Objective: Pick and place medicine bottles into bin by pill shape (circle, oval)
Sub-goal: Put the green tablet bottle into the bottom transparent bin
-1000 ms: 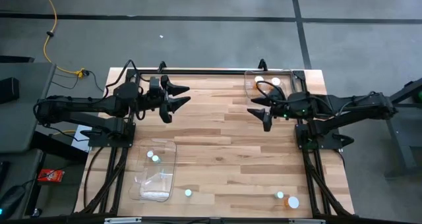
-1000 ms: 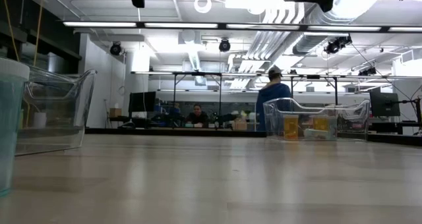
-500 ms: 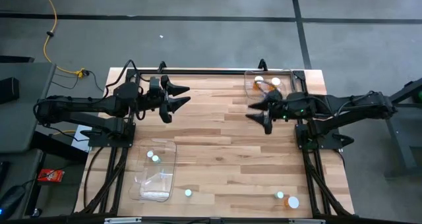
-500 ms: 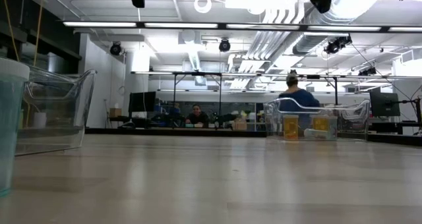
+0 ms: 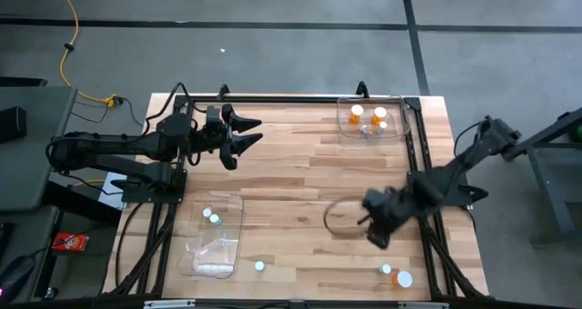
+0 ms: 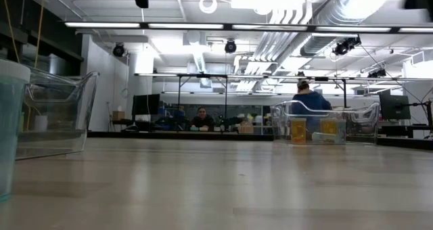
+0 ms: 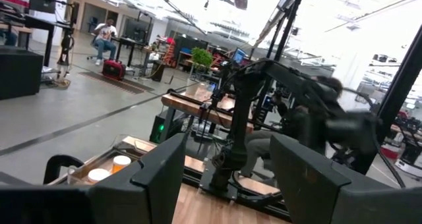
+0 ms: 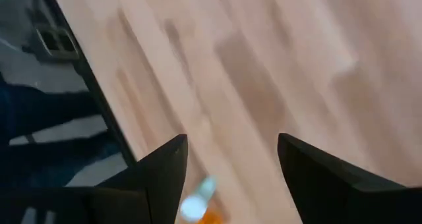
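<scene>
Right gripper (image 5: 376, 225), fingers spread and empty, hangs just inboard of the orange bottle (image 5: 388, 271) at the tabletop's near right corner, nearer than the left gripper (image 5: 238, 134).

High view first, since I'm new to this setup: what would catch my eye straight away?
The right gripper, jaws open, blurred over the table's near right part, close to two bottles at the near edge. The left gripper hangs open at far left. A clear bin in the far right corner holds orange bottles.
</scene>
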Robot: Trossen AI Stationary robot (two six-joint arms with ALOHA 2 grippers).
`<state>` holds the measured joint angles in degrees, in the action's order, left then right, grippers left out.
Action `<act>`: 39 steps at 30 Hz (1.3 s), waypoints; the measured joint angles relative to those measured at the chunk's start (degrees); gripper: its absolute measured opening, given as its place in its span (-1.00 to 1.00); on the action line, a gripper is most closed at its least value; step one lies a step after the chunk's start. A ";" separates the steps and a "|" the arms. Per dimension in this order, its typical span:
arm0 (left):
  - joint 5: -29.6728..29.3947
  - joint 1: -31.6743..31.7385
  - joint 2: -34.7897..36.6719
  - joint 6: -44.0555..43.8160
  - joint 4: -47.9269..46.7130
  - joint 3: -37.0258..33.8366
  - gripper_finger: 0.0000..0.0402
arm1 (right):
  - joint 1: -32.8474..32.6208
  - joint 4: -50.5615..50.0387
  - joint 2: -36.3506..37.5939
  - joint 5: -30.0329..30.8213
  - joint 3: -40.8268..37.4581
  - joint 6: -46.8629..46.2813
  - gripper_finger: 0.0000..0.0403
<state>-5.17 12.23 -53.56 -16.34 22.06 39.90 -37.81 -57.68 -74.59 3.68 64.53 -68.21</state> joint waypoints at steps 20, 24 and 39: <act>-0.02 0.00 -0.01 0.02 -0.04 0.00 0.05 | -14.16 8.57 -21.13 -11.54 -0.15 -29.79 0.13; -0.02 0.00 0.00 0.02 -0.03 0.00 0.05 | -14.16 9.80 -22.91 -11.78 -0.15 -30.98 0.13; 0.00 0.01 -0.02 0.02 -1.44 0.00 0.05 | -13.96 10.14 -23.76 -13.22 -0.21 -30.45 -0.30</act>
<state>-5.17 12.24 -53.58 -16.32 20.62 39.90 -51.77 -47.55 -98.35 -9.54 64.32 -98.66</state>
